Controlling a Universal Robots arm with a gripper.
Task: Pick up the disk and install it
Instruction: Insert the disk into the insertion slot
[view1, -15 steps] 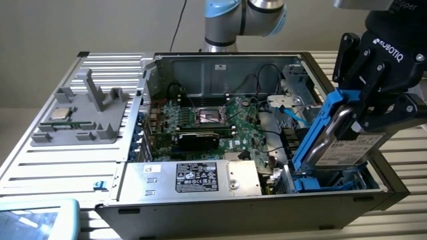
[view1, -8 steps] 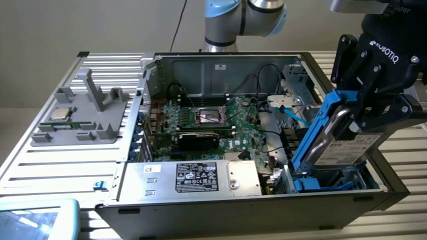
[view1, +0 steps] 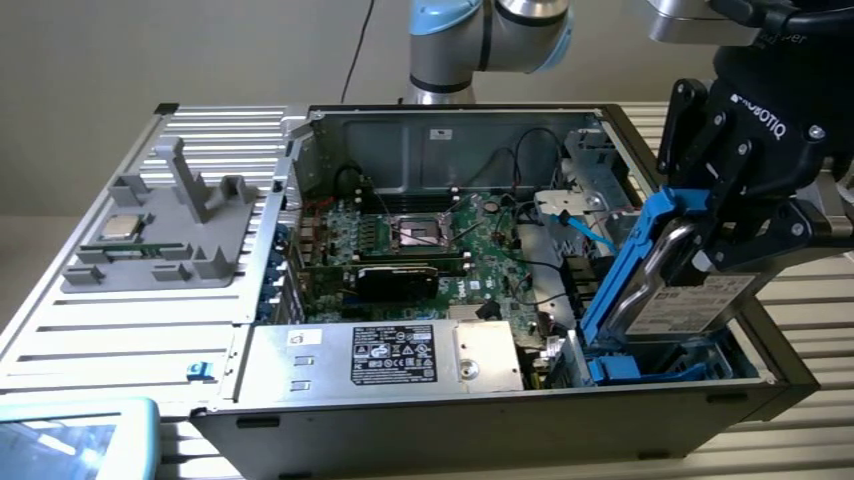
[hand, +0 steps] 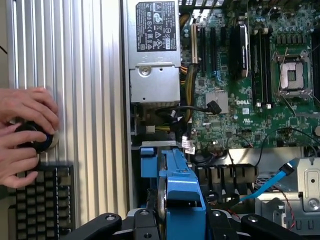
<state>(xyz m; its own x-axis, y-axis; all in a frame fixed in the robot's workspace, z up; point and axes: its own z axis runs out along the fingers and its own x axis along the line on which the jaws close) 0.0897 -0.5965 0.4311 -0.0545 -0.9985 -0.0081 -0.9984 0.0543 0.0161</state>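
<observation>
The pincer (view1: 714, 235) holds the disk (view1: 681, 300) by its two flat faces, so its jaws stand half closed on the disk and its blue carrier (view1: 625, 270). The disk is in the air, tilted, with its white label turned to the near side. Its lower end is just above the blue drive bay (view1: 647, 365), in the near corner of the open computer case (view1: 400, 120) at the exterior view's right. I cannot tell if the lower edge already touches the bay.

In the wrist view the disk (hand: 182, 185) is seen on its edge between the black fingers (hand: 107, 225) of the pincer (hand: 182, 222), with the inside of the case under it.

Inside the case lies the green motherboard (view1: 441, 240). The silver power-supply box (view1: 387, 355) with a black label sits along the near wall, at the exterior view's left of the bay. A light blue cable (view1: 587, 230) hangs near the far end of the carrier.

On the ribbed metal counter (view1: 80, 330), at the exterior view's left of the case, stands a grey holder (view1: 147, 240) with a small square chip (view1: 123, 226) on it, well apart from the disk.

The wrist view also shows a person's hands (hand: 25, 130) on the counter around a black knob (hand: 32, 137), just beside a dark keyboard (hand: 40, 200).
</observation>
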